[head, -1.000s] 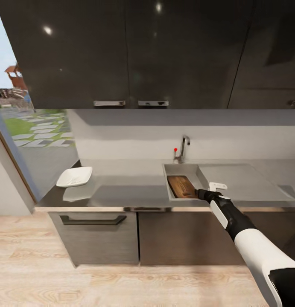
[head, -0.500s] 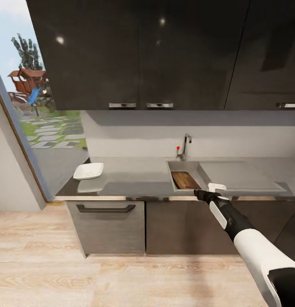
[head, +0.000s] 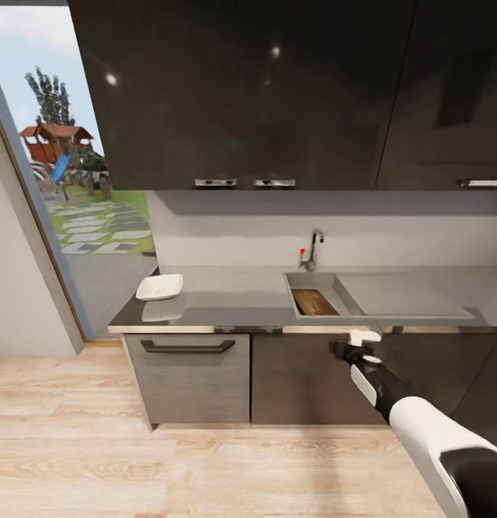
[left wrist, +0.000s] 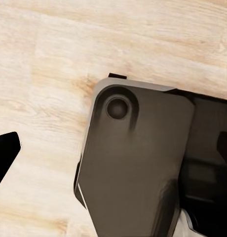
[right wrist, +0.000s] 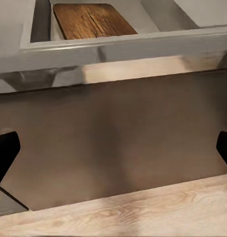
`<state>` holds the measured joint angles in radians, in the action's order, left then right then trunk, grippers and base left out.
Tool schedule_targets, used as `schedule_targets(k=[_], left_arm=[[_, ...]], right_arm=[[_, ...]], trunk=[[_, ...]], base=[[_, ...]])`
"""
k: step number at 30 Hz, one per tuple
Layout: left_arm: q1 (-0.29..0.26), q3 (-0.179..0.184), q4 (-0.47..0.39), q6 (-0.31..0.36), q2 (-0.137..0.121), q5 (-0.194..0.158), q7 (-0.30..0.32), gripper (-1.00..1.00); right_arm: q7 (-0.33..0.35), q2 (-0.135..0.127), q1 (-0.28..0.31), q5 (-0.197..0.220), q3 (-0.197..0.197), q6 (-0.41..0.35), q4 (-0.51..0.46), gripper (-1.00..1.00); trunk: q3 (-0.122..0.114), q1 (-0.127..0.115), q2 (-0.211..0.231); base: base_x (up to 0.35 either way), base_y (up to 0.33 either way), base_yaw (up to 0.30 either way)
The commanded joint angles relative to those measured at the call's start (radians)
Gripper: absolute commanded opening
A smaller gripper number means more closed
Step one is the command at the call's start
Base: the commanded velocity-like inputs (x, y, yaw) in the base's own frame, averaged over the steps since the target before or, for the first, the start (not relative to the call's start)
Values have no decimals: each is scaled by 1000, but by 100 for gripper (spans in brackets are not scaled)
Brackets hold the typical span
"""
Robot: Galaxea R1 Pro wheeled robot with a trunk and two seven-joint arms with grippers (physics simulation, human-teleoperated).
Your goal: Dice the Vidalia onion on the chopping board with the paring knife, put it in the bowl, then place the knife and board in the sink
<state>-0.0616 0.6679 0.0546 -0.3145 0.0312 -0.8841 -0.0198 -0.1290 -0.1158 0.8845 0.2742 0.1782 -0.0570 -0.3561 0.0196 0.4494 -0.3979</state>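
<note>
Brown wooden chopping board (head: 314,302) lies flat in the sink (head: 300,278), judged stiff, fairly light, best pinched at an exposed edge; right gripper (head: 357,350) hangs empty, fingers spread, below the table (head: 226,298) front.

Head, right wrist: shared chopping board (head: 314,302)

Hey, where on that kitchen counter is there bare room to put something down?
Widest free patch: the grey countertop between the white bowl and the sink. The flat steel drainboard, right of the basin, looks bare too. The basin itself is crowded: the chopping board covers most of its floor. The tap stands behind it.
</note>
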Motion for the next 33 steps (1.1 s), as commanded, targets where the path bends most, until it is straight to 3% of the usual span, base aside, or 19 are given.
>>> schedule_targets(k=[1,3,5,6,10,13,18,20,24,33], left_arm=[[-1,6,2,-5,-4,0,-2,100],[-1,6,-9,-5,-13,2,-3,100],[-1,6,-31,-5,-18,3,-9,100],[-1,6,-59,-5,-27,3,-27,100],[-3,6,-215,-4,-59,5,-159,100],[-3,6,-284,-3,-68,12,-232,100],[-3,7,-308,-3,-79,82,-260,100],[-3,8,-308,-4,-83,120,-261,100],[-3,9,-302,-4,-88,147,-262,100],[-3,9,-271,-6,-97,152,-262,100]], right_arm=[[1,10,1,-14,10,42,55,100],[24,44,1,-65,11,181,217,100],[32,64,-15,-98,11,307,292,100],[34,72,-68,-110,10,372,315,100],[37,93,-218,-121,11,468,336,100],[38,110,-324,-122,11,525,339,100],[38,141,-553,-122,10,712,341,100],[38,149,-603,-122,10,744,340,100],[37,154,-625,-122,10,762,336,100],[28,159,-628,-117,6,766,333,100]], trunk=[[0,1,-2],[-3,1,-2],[-6,1,-2],[-8,1,-2],[-14,1,-2],[-19,1,-2],[-27,1,-2],[-30,1,-2],[-35,1,-2],[-35,1,-2]], base=[[-3,1,0],[-1,0,0],[0,0,0],[0,0,0],[0,0,0],[0,0,0],[0,0,0],[0,0,0],[0,0,0],[0,0,0]])
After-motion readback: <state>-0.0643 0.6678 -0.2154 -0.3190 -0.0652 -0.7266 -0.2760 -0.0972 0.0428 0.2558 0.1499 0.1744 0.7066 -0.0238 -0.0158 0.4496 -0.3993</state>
